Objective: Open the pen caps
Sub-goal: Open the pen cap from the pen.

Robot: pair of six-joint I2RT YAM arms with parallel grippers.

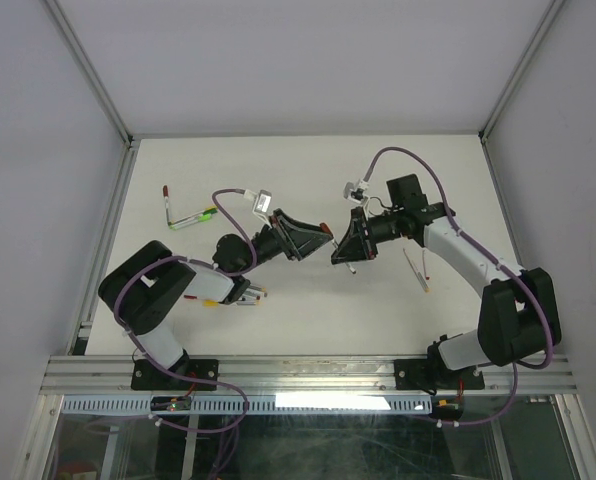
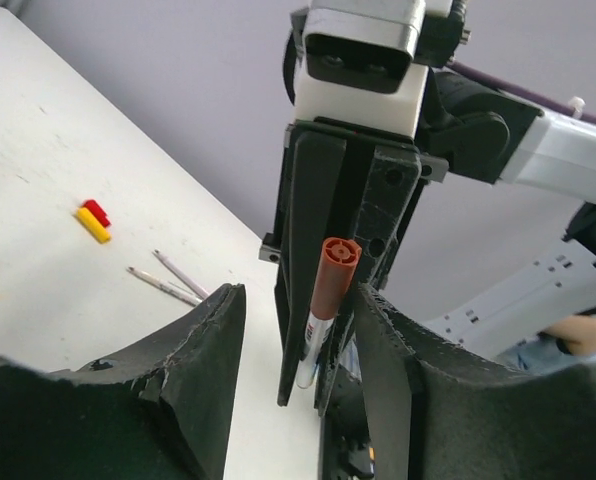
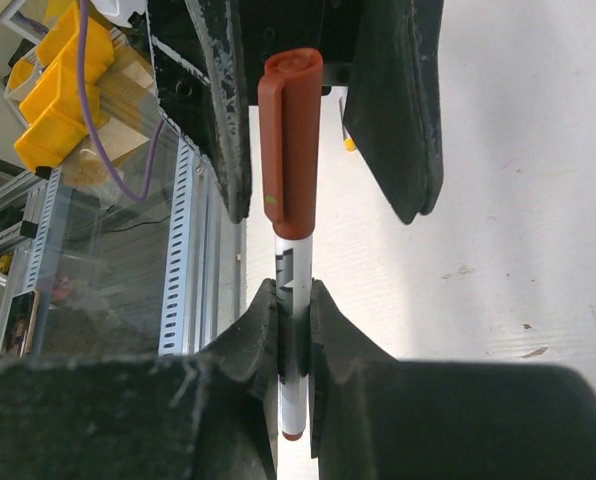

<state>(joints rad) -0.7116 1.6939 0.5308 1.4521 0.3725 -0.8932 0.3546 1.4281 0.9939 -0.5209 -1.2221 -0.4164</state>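
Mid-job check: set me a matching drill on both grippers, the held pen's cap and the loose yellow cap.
1 left gripper
2 right gripper
3 orange-red cap
4 yellow cap

a lying on the table beside a red cap
b shut on the pen
c open, fingers either side of the orange-red cap
d fitted on the pen

Pairs: 1-c, 2-b, 3-d, 4-a

A pen [image 3: 291,250] bars passage between left gripper [image 2: 298,300] and right gripper [image 3: 293,300].

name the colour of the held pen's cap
Orange-red cap on the pen; right wrist view best.
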